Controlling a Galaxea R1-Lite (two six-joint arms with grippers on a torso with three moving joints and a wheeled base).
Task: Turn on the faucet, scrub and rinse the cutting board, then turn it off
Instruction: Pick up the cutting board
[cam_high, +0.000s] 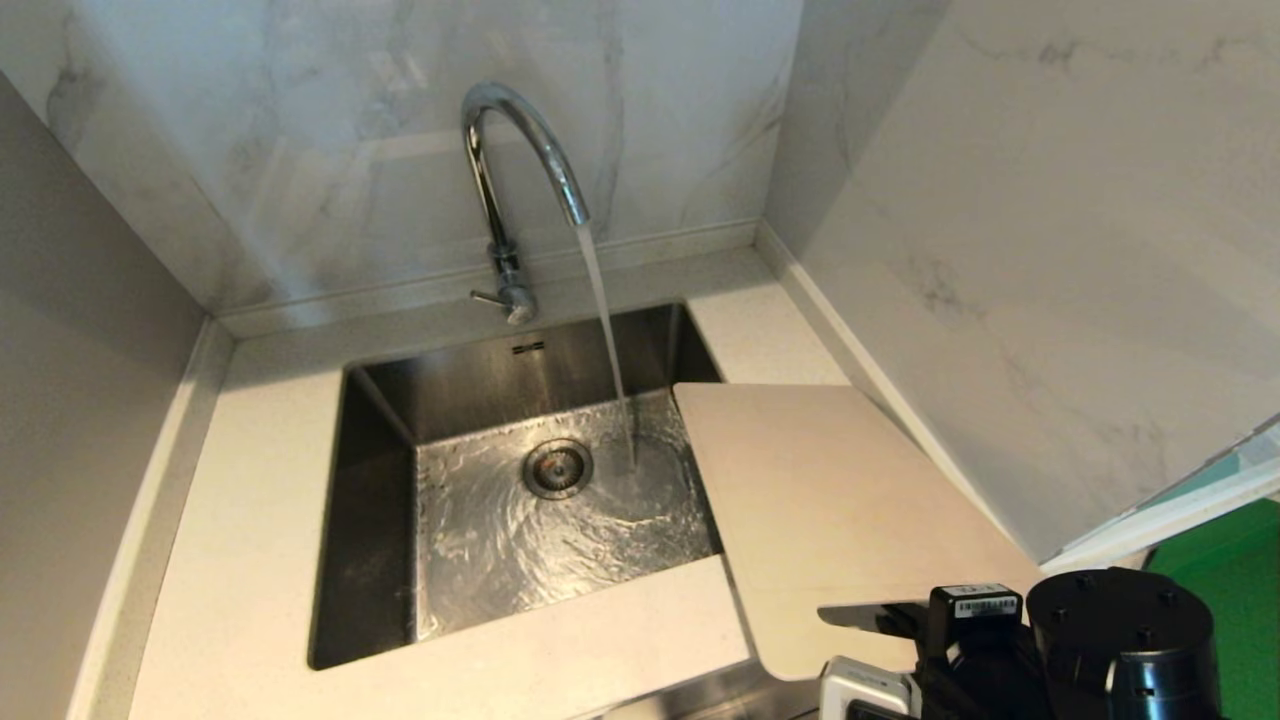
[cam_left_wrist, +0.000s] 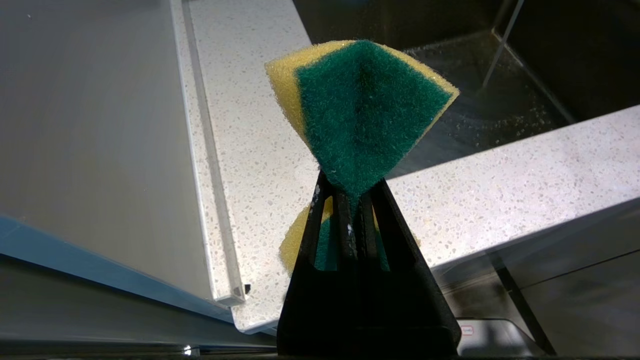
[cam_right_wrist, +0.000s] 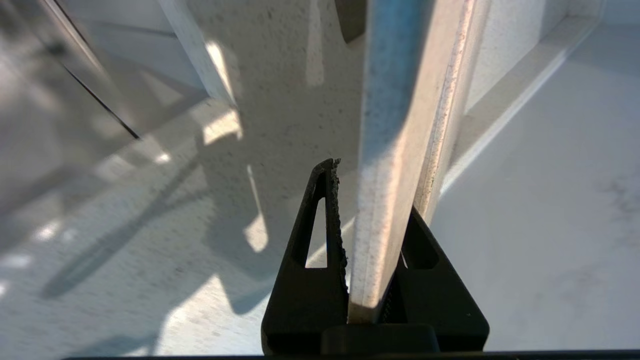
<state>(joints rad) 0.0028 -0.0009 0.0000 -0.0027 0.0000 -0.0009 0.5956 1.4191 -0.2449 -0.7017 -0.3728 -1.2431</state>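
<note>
Nearest the camera, the right tool clamps the near edge of the large, thin, pale beige cutting board, which overhangs the right side of the steel sink above the speckled white surface. The left tool, seen only in its wrist view, pinches a folded green-and-yellow sponge. Farther back, the tall chrome gooseneck faucet pours water into the basin near the drain.

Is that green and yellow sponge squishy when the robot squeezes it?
Probably very squishy: the left gripper pinches the sponge so its middle folds thin while both ends fan out. It likely feels light and springs back. The green side looks rough, so it shouldn't slip easily.
</note>
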